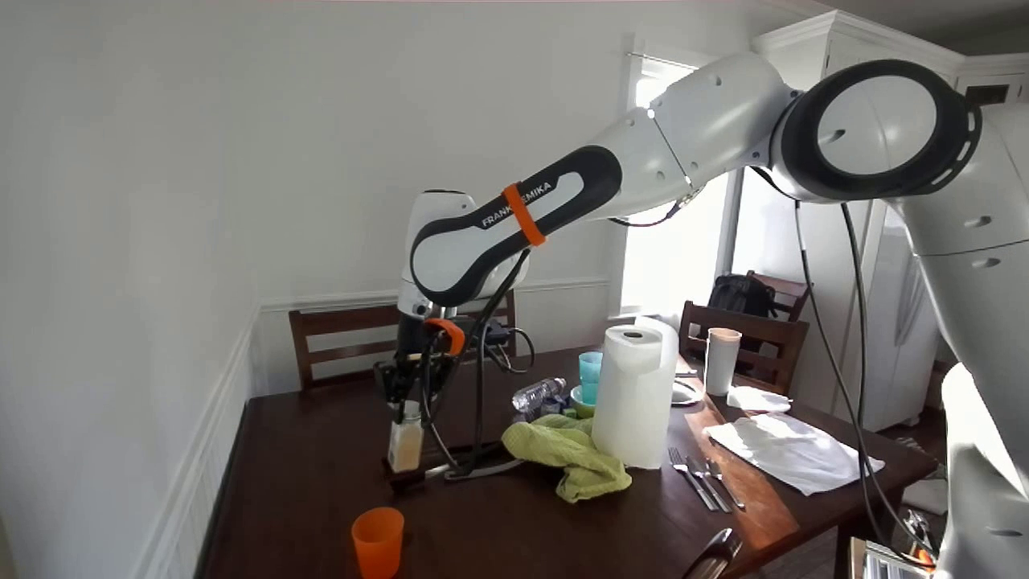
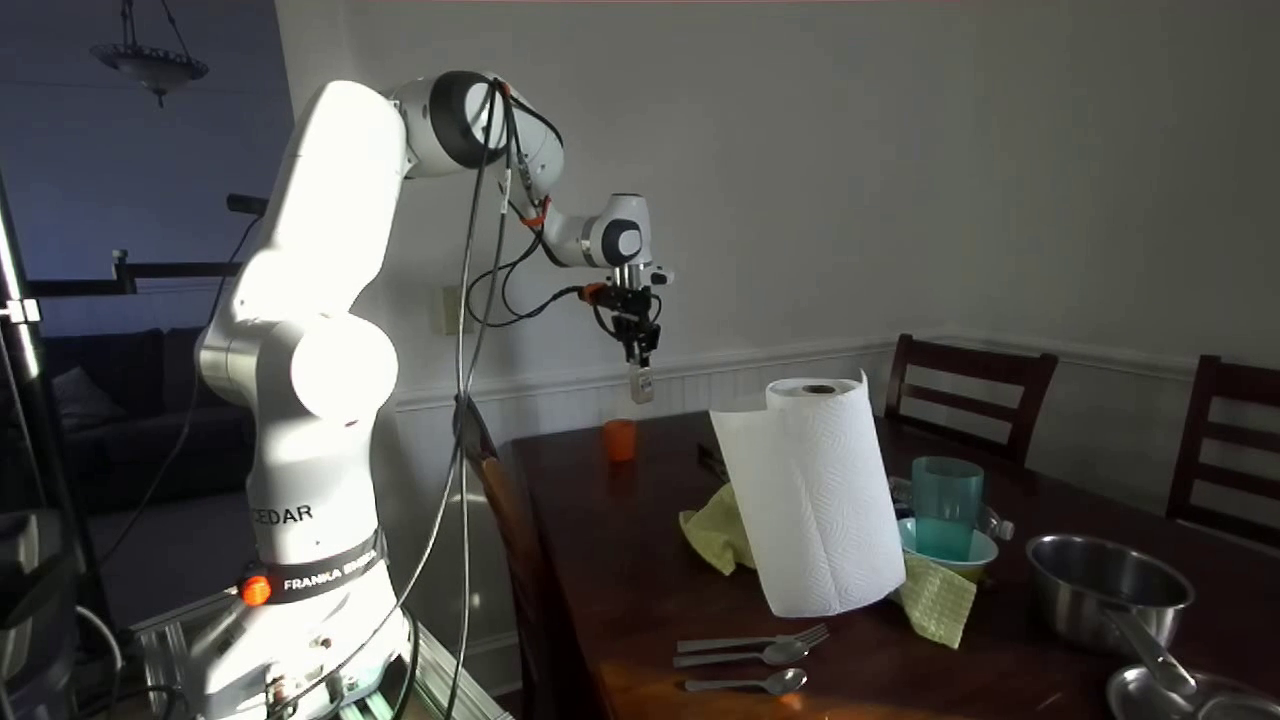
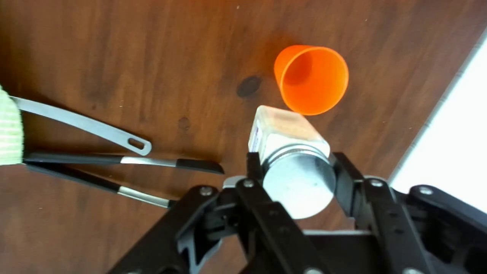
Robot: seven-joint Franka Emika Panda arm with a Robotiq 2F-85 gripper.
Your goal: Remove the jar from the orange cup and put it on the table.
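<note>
The jar (image 3: 291, 127) has a pale square body and a round silvery lid. My gripper (image 3: 297, 163) is shut on it at the lid, with one finger on each side. The jar also shows in both exterior views (image 1: 407, 442) (image 2: 641, 384), hanging upright above the table (image 1: 305, 474). The orange cup (image 3: 314, 82) stands upright on the table (image 3: 182, 68) with nothing inside it. The jar is clear of the cup and off to its side. The cup also shows in both exterior views (image 1: 378, 543) (image 2: 619, 440).
Tongs (image 3: 148, 161) and a metal handle (image 3: 83, 121) lie beside the jar, near a green cloth (image 1: 571, 458). A tall paper-towel roll (image 1: 635, 394), a water bottle (image 1: 537, 394), a teal cup (image 2: 946, 505), cutlery (image 2: 745, 655) and a steel pot (image 2: 1100, 590) stand or lie farther along.
</note>
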